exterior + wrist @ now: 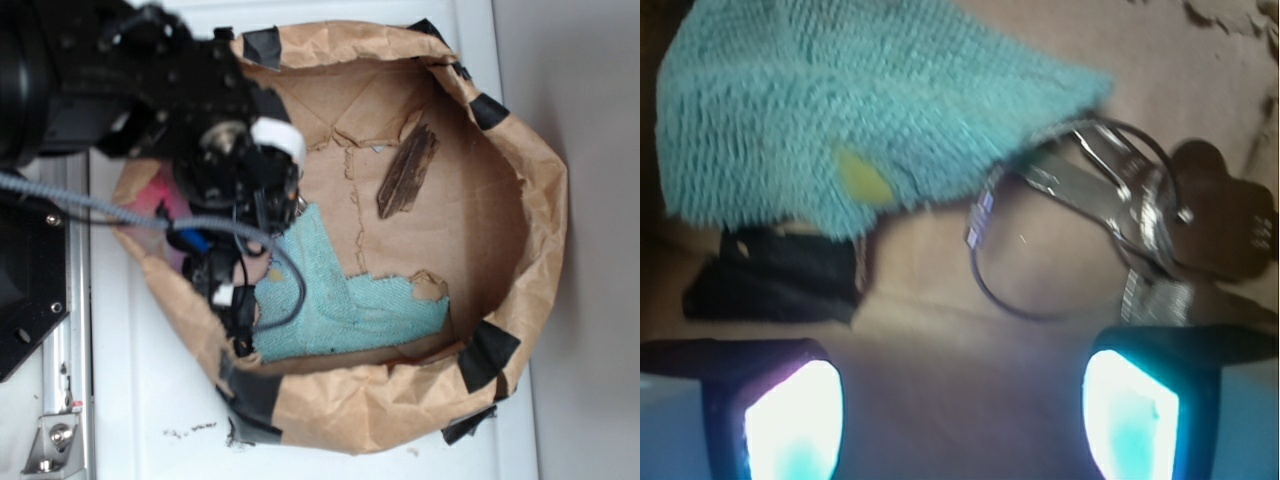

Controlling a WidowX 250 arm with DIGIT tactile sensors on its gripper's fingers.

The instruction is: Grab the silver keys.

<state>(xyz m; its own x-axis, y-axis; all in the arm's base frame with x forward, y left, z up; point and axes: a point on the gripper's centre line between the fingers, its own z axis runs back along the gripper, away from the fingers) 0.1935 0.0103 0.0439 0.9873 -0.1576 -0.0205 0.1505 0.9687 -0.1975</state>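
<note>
The silver keys lie on brown paper, fanned on a thin wire ring, one of them with a dark brownish head. Their upper ends tuck under the edge of a teal cloth. My gripper is open, hovering just short of the keys with only bare paper between its fingers. The right finger sits just below the key blades, and the left finger is below a black scrap. In the exterior view my arm covers the keys.
A brown paper bag tray with taped, raised walls encloses everything. A dark wood splinter lies at the back. The teal cloth spreads over the tray's middle. A black scrap lies by the cloth's lower edge.
</note>
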